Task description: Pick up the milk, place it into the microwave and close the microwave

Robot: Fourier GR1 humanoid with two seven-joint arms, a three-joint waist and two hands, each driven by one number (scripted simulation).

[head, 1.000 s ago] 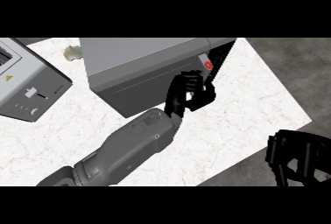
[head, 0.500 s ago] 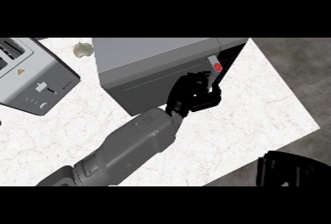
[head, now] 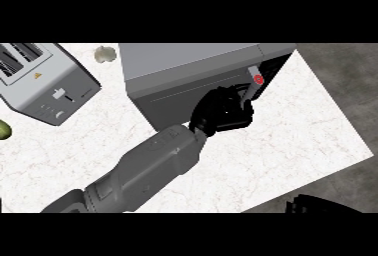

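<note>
A: Where is the milk [head: 258, 78]?

B: It is standing inside the microwave [head: 192, 65], at the right opening; only its red cap is showing.

A: Why is the left hand [head: 221, 111] there?

B: It is lying against the door, I think for closing it. Its fingers are curling and holding nothing. The right hand [head: 317, 204] is barely showing beyond the worktop [head: 295, 130]; I cannot tell its state.
</note>
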